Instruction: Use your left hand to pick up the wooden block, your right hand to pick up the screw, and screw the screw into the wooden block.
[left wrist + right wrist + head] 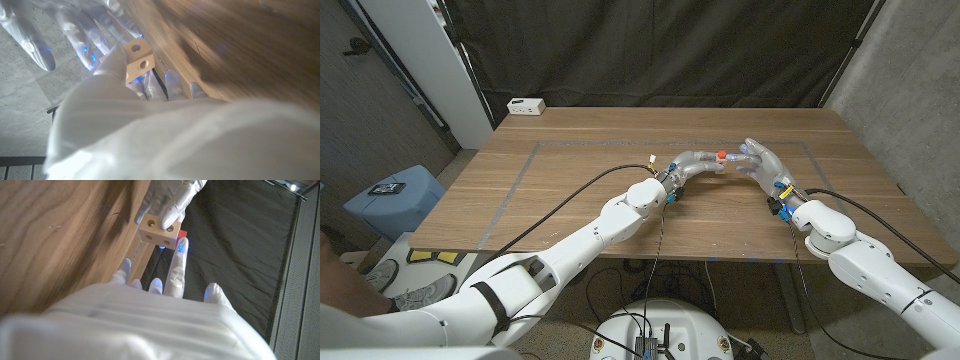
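My left hand (692, 163) holds a small pale wooden block (159, 230) with round holes above the middle of the table; its fingers (167, 200) wrap the block from behind. The block (137, 60) also shows past my left hand's back in the left wrist view. A red screw head (721, 156) sits between the two hands, right against the block (182, 233). My right hand (765, 168) faces the left one, its fingers reaching toward the block. One right fingertip (181, 245) touches the red head. Whether a thumb pinches the screw is hidden.
The wooden table (570, 180) has a taped rectangle outline. A white box (526, 105) lies at its far left corner. Black cables (570, 195) run along both arms. A black curtain hangs behind, and a blue stool (395, 195) stands left of the table.
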Controlling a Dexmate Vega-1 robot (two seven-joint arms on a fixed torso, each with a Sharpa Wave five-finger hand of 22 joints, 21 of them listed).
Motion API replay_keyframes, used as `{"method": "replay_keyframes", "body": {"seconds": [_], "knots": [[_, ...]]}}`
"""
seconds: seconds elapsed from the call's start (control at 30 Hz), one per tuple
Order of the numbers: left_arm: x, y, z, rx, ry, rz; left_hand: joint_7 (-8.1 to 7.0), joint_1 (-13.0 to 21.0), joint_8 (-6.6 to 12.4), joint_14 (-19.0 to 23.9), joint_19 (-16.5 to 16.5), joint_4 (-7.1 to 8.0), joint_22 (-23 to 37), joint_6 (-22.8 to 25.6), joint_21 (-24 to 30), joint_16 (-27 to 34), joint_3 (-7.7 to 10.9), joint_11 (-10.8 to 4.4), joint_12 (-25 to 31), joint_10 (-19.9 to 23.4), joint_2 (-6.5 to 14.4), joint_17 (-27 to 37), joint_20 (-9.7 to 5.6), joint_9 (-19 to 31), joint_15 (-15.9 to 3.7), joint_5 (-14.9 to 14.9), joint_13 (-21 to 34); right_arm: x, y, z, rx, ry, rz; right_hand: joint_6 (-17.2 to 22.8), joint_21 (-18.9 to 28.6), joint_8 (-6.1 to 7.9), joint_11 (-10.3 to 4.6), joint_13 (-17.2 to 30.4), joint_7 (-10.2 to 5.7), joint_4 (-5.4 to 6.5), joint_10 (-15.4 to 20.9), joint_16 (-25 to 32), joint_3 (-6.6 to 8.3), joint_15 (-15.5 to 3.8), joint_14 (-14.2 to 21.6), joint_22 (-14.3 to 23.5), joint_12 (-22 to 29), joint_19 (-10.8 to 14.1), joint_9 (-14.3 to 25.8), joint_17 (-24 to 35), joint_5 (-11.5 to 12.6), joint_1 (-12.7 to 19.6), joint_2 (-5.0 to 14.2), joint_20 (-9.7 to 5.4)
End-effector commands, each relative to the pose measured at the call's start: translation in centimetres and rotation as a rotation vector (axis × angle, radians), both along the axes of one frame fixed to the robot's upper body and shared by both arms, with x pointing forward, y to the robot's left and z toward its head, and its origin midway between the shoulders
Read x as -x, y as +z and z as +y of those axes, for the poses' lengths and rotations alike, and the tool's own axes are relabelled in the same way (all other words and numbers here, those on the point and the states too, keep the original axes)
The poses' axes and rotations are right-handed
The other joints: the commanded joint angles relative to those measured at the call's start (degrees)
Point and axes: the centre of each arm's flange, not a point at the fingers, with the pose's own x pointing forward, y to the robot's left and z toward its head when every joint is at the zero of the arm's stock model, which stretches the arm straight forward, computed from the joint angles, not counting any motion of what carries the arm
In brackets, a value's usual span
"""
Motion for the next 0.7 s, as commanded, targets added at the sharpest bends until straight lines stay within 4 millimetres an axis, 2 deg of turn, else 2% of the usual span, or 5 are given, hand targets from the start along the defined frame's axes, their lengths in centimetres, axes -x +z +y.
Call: {"method": "replay_keyframes", "body": {"seconds": [0.03,0.3,0.5,0.7], "knots": [[-0.1,0.1,0.3,0.003,0.001,0.001,-0.4,0.4,-0.13,-0.2,0.1,0.28,0.2,0.3,0.3,-0.1,0.33,-0.31,1.0,-0.1,0.1,0.1,0.32,0.3,-3.47,0.2,0.7,0.0,-0.1,0.0,-0.015,-0.009,-0.001,0.6,0.1,0.06,-0.04,0.0,0.05,-0.14,0.5,0.5,0.25,-0.41,-0.1,0.1,0.2,0.4,0.0,0.1,0.4,0.6,0.16,0.43],[-0.2,0.3,0.7,0.006,0.003,-0.005,-0.72,0.3,-0.08,-0.1,0.0,0.44,0.2,0.3,0.3,0.0,0.17,-0.33,1.1,0.0,-0.1,0.0,0.25,0.3,-3.48,0.1,0.7,0.1,0.0,0.0,-0.029,-0.018,-0.01,0.6,0.2,-0.2,0.17,0.1,-0.15,-0.27,0.8,0.6,0.25,-0.38,0.3,0.1,0.1,0.9,0.0,0.1,0.4,0.8,0.12,0.22],[-0.2,0.5,1.1,0.005,0.004,-0.012,-0.74,0.2,0.01,-0.1,0.0,0.55,0.2,0.5,0.3,0.0,0.1,-0.34,1.2,0.1,-0.1,0.0,0.24,0.3,-3.41,0.1,0.8,0.0,0.0,0.1,-0.047,-0.015,-0.024,-1.0,0.6,-1.09,0.42,0.1,-1.13,-0.42,1.2,0.6,0.18,-0.48,0.9,0.1,0.0,2.3,0.1,0.1,0.3,0.9,-0.02,-0.11],[-0.1,0.7,1.4,0.002,0.0,-0.018,-0.84,0.2,0.09,-0.1,0.1,0.58,0.2,0.6,0.3,0.1,0.04,-0.35,1.3,0.1,-0.2,0.0,0.18,0.3,-3.44,0.1,0.8,0.1,0.0,0.1,-0.053,-0.021,-0.036,-1.9,0.4,-1.48,0.54,0.1,-1.92,-0.44,1.3,0.7,0.07,-0.49,1.2,0.1,0.0,2.4,0.1,0.1,0.2,0.9,-0.14,-0.06]]}}
